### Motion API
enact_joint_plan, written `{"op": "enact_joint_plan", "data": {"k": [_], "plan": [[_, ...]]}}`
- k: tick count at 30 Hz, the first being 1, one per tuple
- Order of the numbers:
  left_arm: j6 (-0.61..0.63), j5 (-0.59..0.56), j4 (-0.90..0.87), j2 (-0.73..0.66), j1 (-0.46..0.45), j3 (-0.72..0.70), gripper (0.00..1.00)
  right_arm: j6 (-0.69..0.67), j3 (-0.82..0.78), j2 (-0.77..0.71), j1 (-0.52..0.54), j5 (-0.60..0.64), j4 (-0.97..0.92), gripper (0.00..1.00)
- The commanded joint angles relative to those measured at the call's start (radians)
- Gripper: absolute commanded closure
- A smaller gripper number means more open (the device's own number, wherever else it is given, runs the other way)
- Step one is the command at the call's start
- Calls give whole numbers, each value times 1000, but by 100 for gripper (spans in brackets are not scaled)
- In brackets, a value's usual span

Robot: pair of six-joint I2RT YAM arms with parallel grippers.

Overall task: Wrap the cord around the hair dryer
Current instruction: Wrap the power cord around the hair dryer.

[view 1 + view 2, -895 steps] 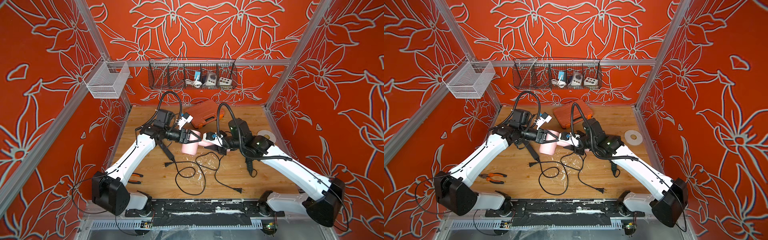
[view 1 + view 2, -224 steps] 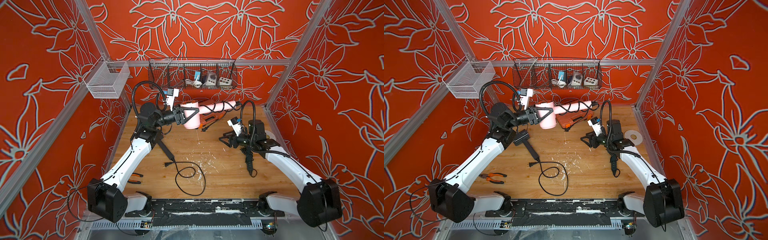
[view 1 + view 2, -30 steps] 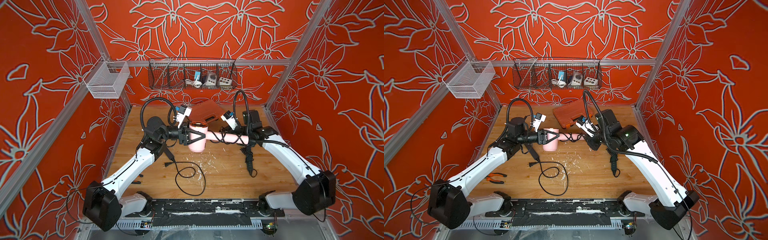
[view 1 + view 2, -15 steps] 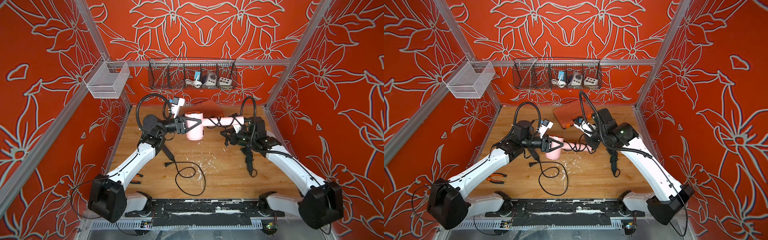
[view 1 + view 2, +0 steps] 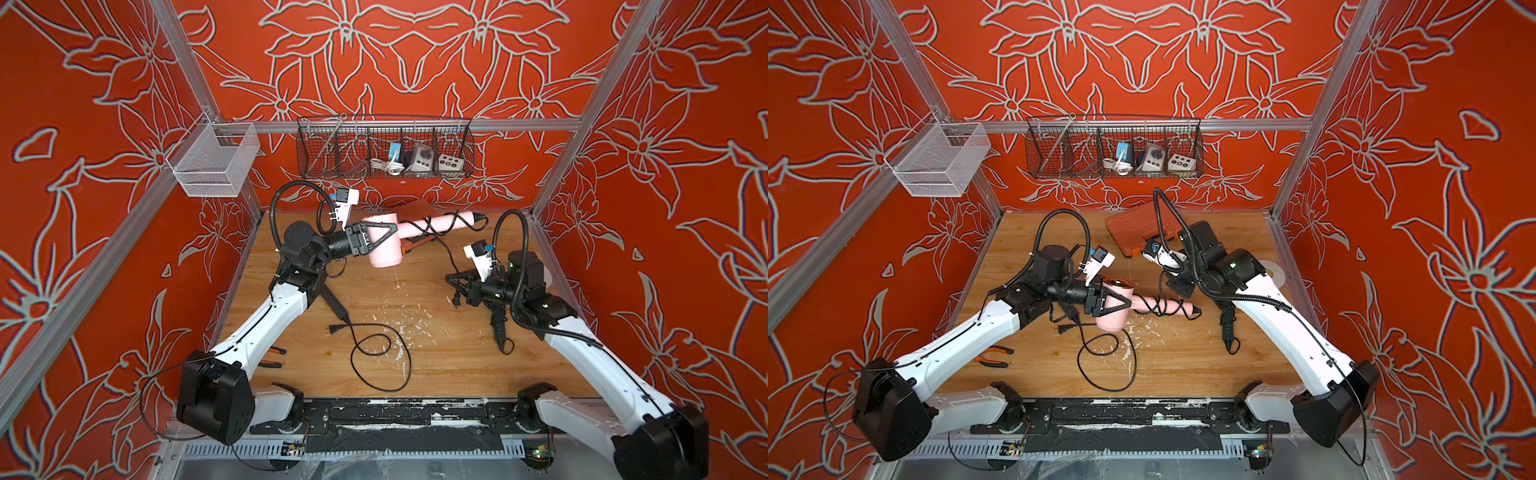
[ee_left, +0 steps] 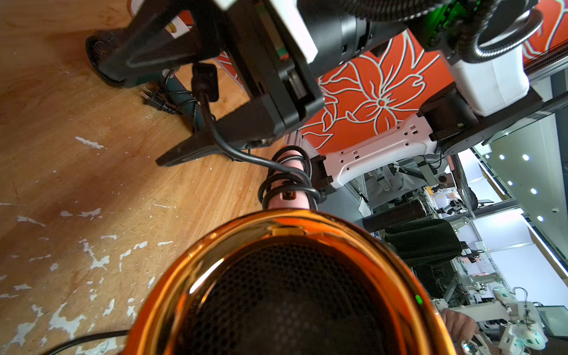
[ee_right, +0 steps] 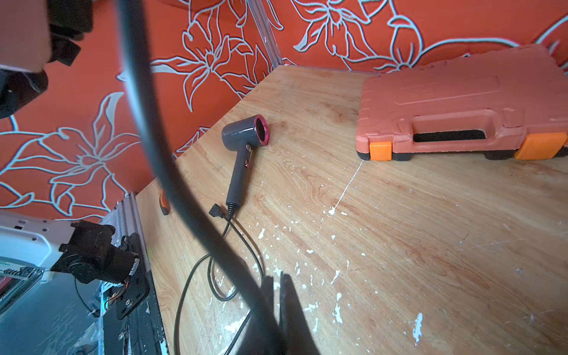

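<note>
Scuffed wooden desk (image 5: 436,349). Left claw (image 5: 390,233) clamps the hair dryer (image 5: 384,257) by its barrel (image 5: 1111,322). Right claw (image 5: 456,286), closed, pinches the limp cord (image 6: 229,149), partly coiled round the handle (image 6: 278,203). Shell seems light, slick: grip barrel.

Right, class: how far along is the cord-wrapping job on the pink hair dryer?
Not finished: several turns of cord coil around the handle of the pink hair dryer. In hand: the left jaws clamp the dryer's head, and the right jaws are shut on the cord near its plug end. Left: probably winding on the short free tail and securing the plug.
</note>
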Motion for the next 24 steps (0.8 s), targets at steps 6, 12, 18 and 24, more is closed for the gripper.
{"op": "enact_joint_plan", "data": {"k": [6,12,18,24], "plan": [[241,-158,-225,-41,18,35,100,-48,45,-111,147,134,-264,100],[387,-231,-422,-43,18,32,100,-115,198,-102,240,230,-475,100],[449,-217,-484,-41,18,-20,100,-239,413,-24,263,307,-666,100],[503,-138,-540,-58,12,-86,100,-417,617,99,264,424,-820,100]]}}
